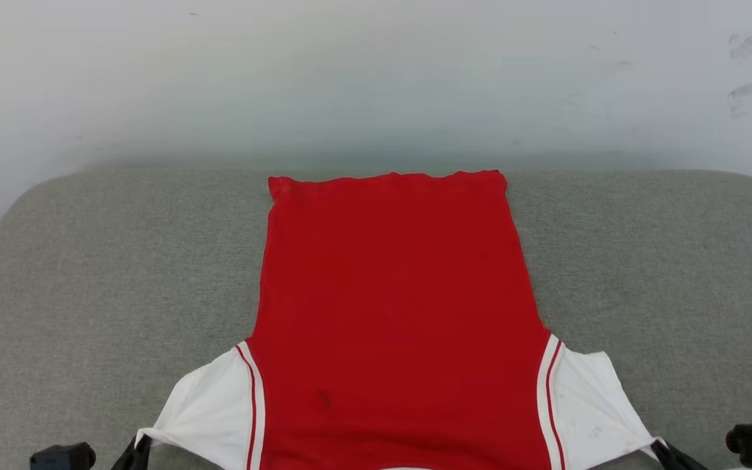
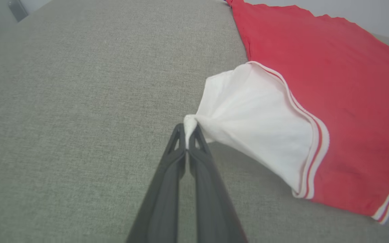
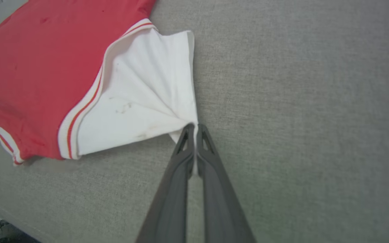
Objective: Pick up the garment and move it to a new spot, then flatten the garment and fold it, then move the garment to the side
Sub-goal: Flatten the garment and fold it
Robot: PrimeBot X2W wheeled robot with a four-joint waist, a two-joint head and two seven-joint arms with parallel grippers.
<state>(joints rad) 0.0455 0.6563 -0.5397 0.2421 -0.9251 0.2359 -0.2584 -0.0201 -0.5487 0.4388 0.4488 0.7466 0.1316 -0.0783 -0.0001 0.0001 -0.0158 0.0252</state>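
Fingers [image 2: 165,189] on both white sleeves [image 1: 213,405]; red garment [image 1: 395,294] flat, back up.

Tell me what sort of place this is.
Probably a robot test room rather than a home: a grey fabric-covered table against a bare, scuffed white wall, one red garment spread on it.
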